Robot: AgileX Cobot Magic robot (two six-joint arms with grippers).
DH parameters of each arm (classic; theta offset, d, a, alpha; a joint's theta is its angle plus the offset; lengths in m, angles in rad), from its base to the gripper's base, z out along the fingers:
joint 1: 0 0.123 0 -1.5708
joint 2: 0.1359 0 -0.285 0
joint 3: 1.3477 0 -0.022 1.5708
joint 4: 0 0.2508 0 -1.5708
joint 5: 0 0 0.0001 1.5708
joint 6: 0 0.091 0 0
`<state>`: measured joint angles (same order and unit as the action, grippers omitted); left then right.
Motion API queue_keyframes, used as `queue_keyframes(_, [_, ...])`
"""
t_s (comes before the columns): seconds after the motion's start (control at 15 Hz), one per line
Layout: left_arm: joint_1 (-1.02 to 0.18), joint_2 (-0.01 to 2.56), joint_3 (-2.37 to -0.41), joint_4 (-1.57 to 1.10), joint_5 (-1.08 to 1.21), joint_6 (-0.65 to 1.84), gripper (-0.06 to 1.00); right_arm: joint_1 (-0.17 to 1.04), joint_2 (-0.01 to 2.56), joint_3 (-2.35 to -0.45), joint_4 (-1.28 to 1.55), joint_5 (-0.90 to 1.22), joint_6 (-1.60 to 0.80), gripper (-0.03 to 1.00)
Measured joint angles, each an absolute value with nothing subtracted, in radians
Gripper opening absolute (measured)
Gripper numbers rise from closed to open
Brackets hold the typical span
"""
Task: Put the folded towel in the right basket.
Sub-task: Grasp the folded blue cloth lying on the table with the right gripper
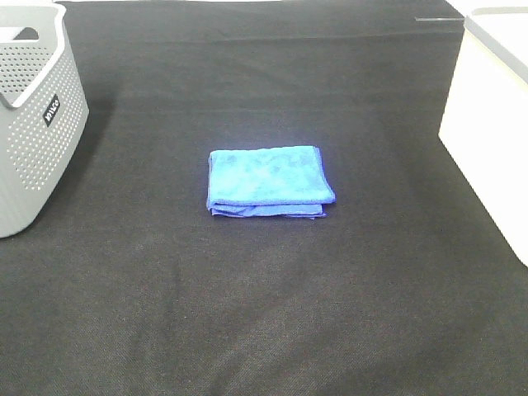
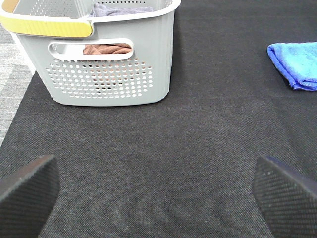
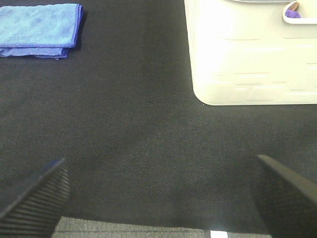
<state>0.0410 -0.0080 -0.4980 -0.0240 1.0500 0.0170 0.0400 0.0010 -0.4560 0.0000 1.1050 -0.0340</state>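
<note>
A folded blue towel [image 1: 268,180] lies flat on the black cloth near the middle of the table. It also shows in the left wrist view [image 2: 295,64] and the right wrist view [image 3: 39,30]. The right basket [image 1: 493,124] is white and stands at the right edge; it also shows in the right wrist view [image 3: 250,52]. Neither arm shows in the exterior high view. My left gripper [image 2: 158,191] is open and empty, well short of the towel. My right gripper [image 3: 161,193] is open and empty, high over the cloth between towel and white basket.
A grey perforated basket [image 1: 33,107] stands at the left edge; in the left wrist view [image 2: 106,52] it holds brown and grey cloths and has a yellow handle. The black cloth [image 1: 264,313] covers the table.
</note>
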Motion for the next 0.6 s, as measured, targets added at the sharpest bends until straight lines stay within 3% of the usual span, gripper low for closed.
queue_keyframes(0.2, [0.041,-0.008,-0.498,-0.024,1.05,0.017,0.99,0.04,0.325,-0.584,0.032,1.107,-0.04,0.96])
queue_keyframes(0.4, [0.041,-0.008,-0.498,-0.024,1.05,0.017,0.99,0.04,0.831,-0.92,0.141,1.188,-0.041,0.95])
queue_keyframes(0.6, [0.041,-0.008,-0.498,-0.024,1.05,0.017,0.99,0.04,1.034,-1.075,0.221,1.207,-0.042,0.95])
